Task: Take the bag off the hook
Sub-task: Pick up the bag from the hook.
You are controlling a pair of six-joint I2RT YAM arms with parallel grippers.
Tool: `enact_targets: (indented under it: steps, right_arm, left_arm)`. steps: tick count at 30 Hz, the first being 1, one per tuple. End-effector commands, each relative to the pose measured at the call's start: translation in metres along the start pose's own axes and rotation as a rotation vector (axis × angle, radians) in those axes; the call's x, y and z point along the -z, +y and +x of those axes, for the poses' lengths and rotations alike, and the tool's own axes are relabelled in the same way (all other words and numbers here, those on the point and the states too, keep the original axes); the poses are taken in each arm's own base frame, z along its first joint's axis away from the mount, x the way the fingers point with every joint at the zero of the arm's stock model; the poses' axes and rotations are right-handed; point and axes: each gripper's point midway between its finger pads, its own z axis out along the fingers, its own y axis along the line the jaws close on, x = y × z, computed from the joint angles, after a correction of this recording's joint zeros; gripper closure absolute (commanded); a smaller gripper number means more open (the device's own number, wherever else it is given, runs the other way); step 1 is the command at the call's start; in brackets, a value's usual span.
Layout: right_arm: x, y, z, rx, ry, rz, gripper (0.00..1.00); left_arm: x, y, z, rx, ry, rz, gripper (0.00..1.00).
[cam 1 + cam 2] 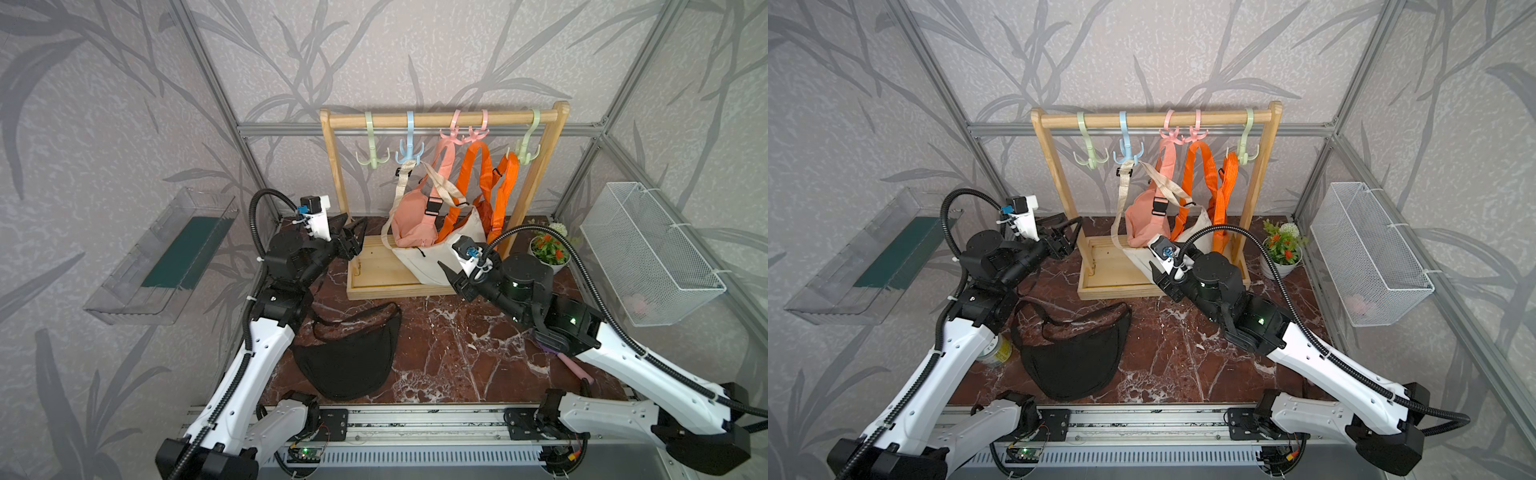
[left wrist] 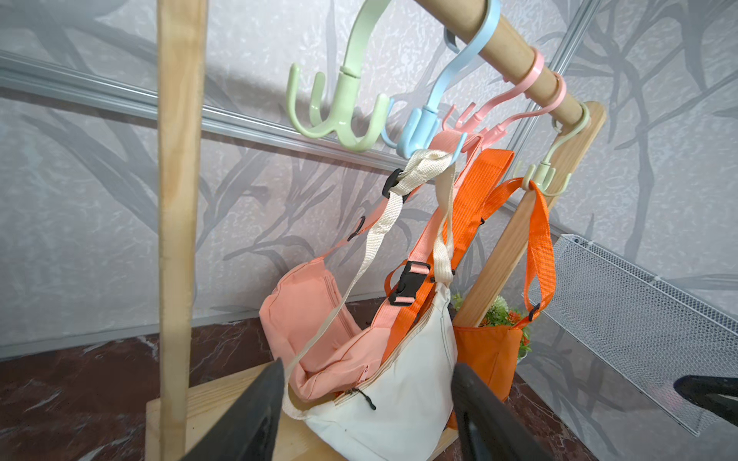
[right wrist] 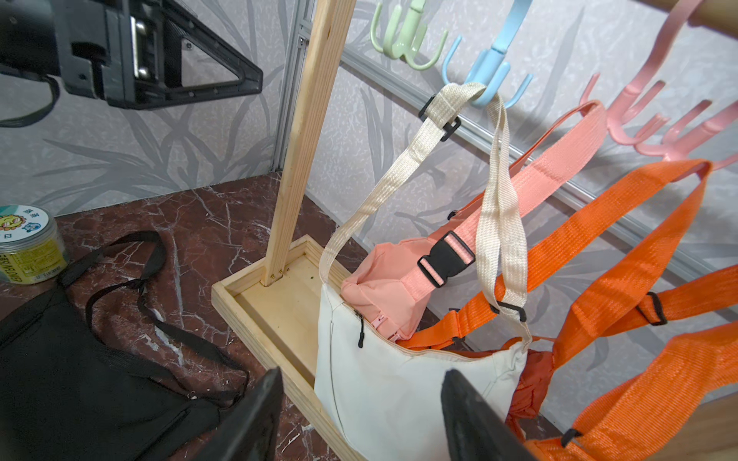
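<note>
Because the cream sling bag (image 3: 399, 391) hangs by its webbing strap (image 3: 435, 107) looped over a prong of the blue hook (image 3: 489, 76), the step likely calls for lifting that strap up off the prong, not tugging the body, and minding the pink bag (image 3: 379, 295) crowded against it. Both grippers stand spread and empty. The right gripper (image 3: 363, 377) is just before the bag's body and the left gripper (image 2: 367, 383) off its left end, neither gripping it.

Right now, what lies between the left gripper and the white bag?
Nothing. The left wrist view shows only bare rack base between the open left gripper and the white bag.
</note>
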Motion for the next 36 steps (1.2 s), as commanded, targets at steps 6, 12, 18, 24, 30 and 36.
enact_targets:
  steps: [6,12,18,24,30,36]
  right_arm:
    - [0.018,-0.026,-0.029,0.093,-0.126,0.106,0.36]
    - [0.022,-0.031,-0.033,0.138,-0.201,0.16,0.35]
    - [0.017,-0.05,-0.039,0.155,-0.215,0.287,0.24]
    - [-0.005,-0.089,-0.026,0.025,-0.142,0.365,0.25]
    - [-0.03,-0.109,-0.023,-0.076,-0.164,0.311,0.42]
    - [-0.064,-0.116,-0.022,-0.087,-0.159,0.278,0.36]
  left_arm:
    - [0.002,-0.035,-0.03,-0.106,-0.086,0.164,0.31]
    - [-0.006,-0.038,-0.023,-0.122,-0.063,0.2,0.31]
    - [-0.02,-0.025,-0.025,-0.106,-0.075,0.152,0.31]
    - [-0.034,-0.021,-0.028,-0.097,-0.076,0.15,0.32]
    - [-0.052,-0.023,-0.03,-0.1,-0.084,0.185,0.33]
    - [-0.073,-0.02,-0.027,-0.102,-0.06,0.184,0.33]
